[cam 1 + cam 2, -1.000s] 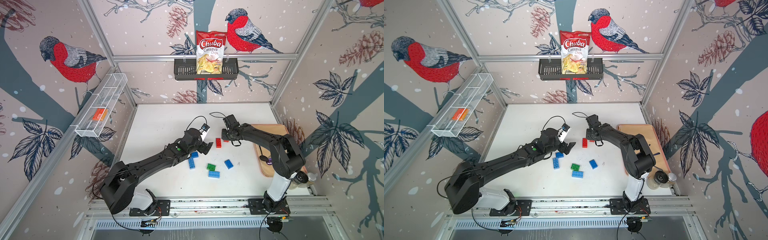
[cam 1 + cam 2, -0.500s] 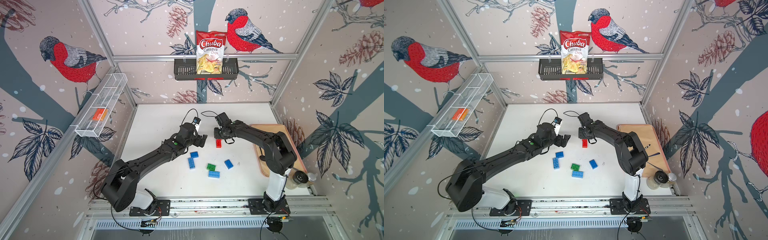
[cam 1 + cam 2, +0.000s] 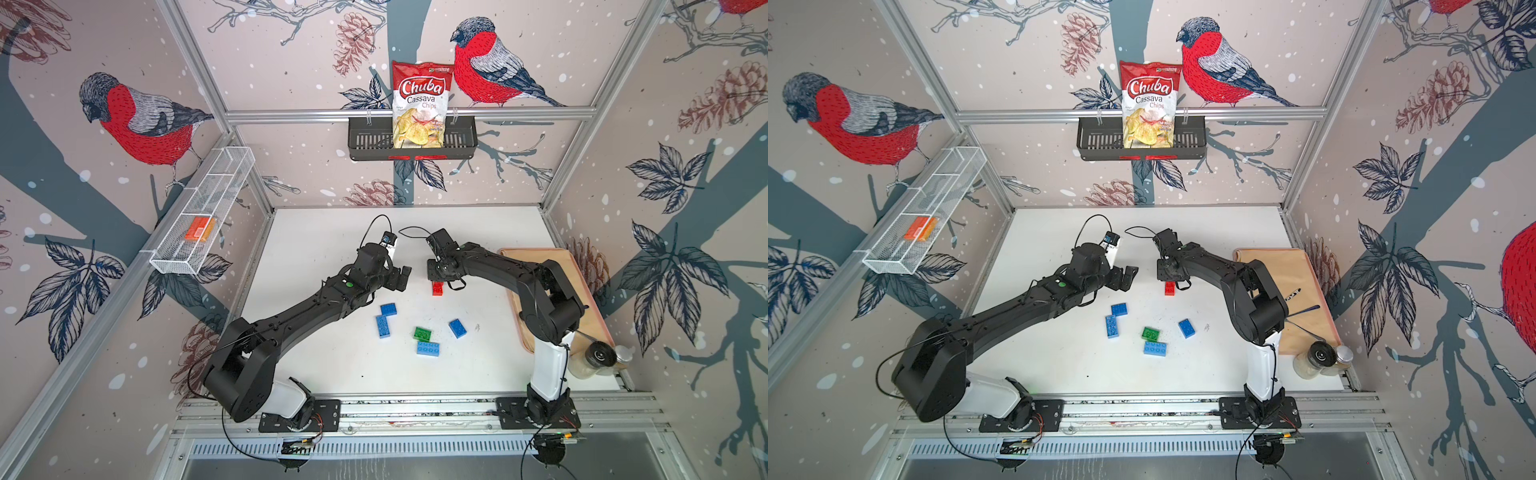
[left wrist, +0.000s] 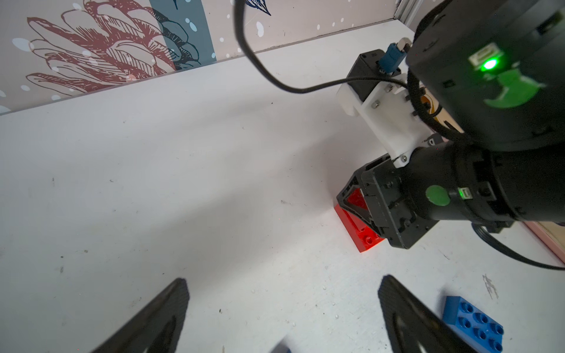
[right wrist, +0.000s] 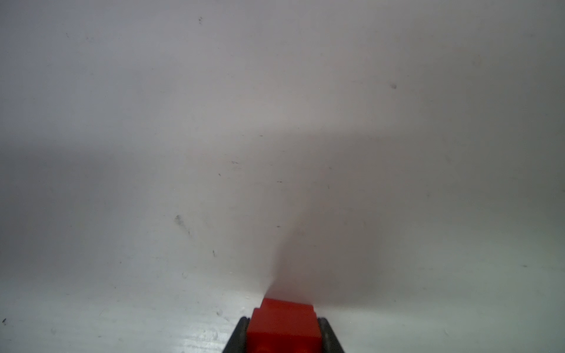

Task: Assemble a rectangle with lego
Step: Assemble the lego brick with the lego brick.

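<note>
The right end effector (image 5: 284, 339) is clamped on a red brick (image 3: 437, 287), fingers pinching both sides, brick on top of another red one on the bench (image 3: 316, 249) near its middle. The left end effector (image 4: 281, 305) gapes wide, empty, near it but apart. Loose toward the front edge: blue bricks (image 3: 384, 326) and the green brick (image 3: 422, 333).

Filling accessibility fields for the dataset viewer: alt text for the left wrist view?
The right gripper is shut on a red lego brick atop another red one on the white table. The left gripper, open, frames the foreground, a blue lego brick beside one finger.
</note>
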